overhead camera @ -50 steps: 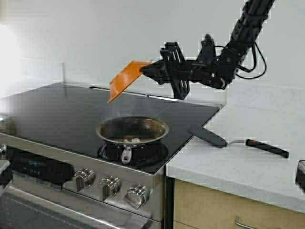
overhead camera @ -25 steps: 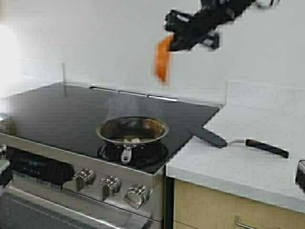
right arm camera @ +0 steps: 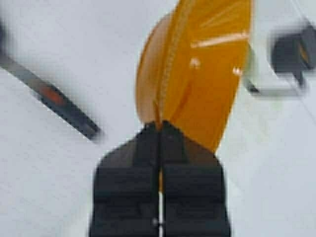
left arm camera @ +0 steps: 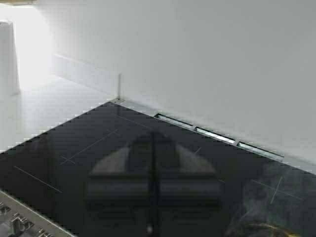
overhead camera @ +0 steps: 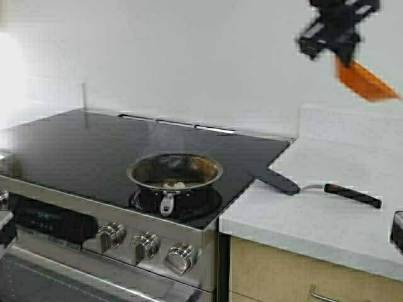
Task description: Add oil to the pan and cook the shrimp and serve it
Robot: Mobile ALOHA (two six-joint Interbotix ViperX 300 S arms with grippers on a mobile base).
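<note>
While the right tool (overhead camera: pixel 340 53) grips the orange bowl (overhead camera: pixel 365 82) high above the counter (overhead camera: pixel 327 220), the shrimp (overhead camera: pixel 178 185) lies in the pan (overhead camera: pixel 174 171), well apart.

Right pincer (overhead camera: pixel 343 55) and orange bowl (overhead camera: pixel 365 82) motion-blurred

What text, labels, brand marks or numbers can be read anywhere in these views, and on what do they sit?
No text can be read in any view.
The stove's control panel has a small bluish display, too small and blurred to read.
The knobs show no legible markings.
The orange bowl in the right gripper, the pan and the spatula carry no visible lettering.
</note>
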